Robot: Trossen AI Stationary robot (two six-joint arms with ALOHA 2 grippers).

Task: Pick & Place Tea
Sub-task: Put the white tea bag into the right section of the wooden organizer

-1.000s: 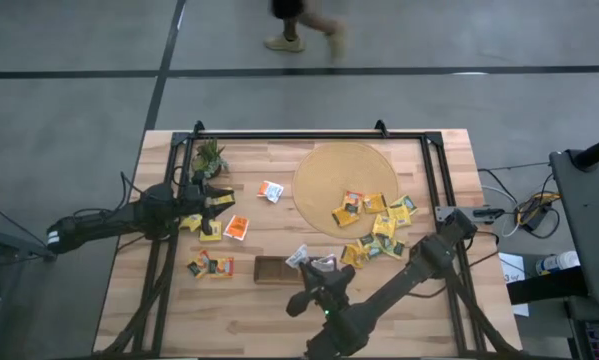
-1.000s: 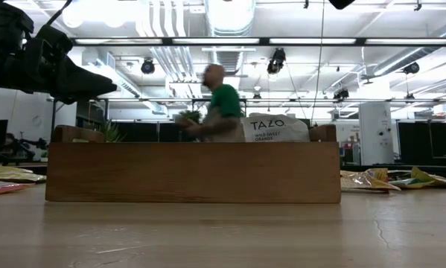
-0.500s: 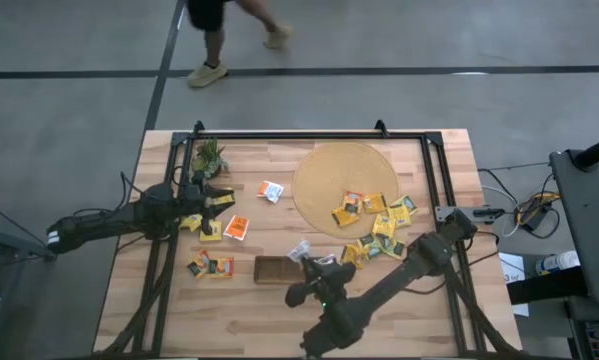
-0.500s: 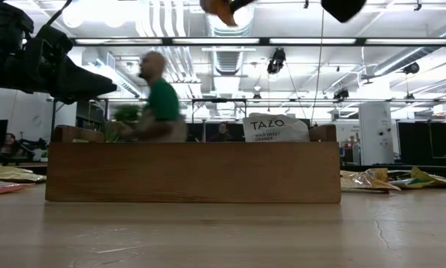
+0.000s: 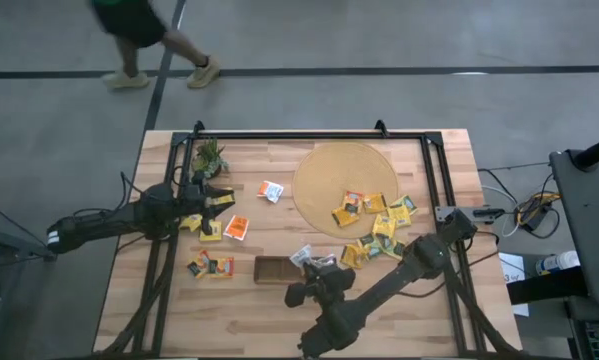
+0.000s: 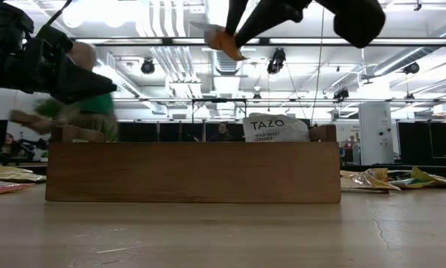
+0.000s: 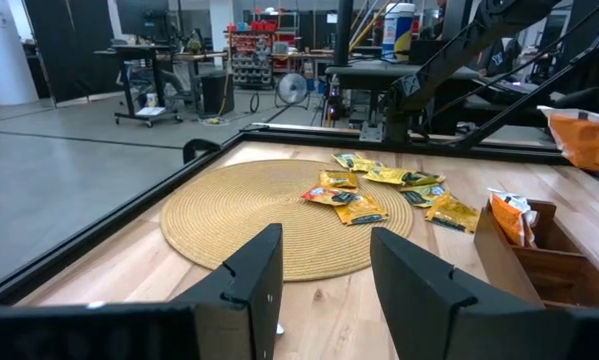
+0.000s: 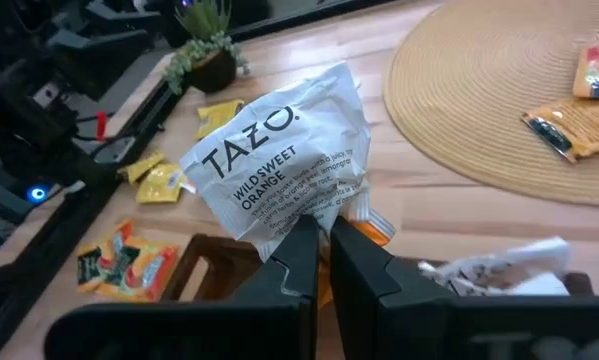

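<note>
We see the right gripper (image 8: 319,262), clamped on a white-and-orange sachet (image 8: 279,165), has drifted over the tray (image 5: 271,269); the left gripper (image 5: 222,200) stays parted above the worktop (image 5: 279,160).

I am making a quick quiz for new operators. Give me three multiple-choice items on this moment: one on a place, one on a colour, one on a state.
1. Where does the small green plant stand?
A. on the round mat
B. near the table's far left corner
C. in the tray

2. What colour are most sachets on the round mat?
A. yellow
B. blue
C. white

3. How is the right claw?
A. wide open, empty
B. shut on a white sachet
C. shut on the plant

Answers:
1 B, the high view shows it by the far left frame corner.
2 A, the group at the mat's near right edge is mainly yellow.
3 B, the right wrist view shows the fingers pinching the printed white sachet above the wooden tray.
</note>
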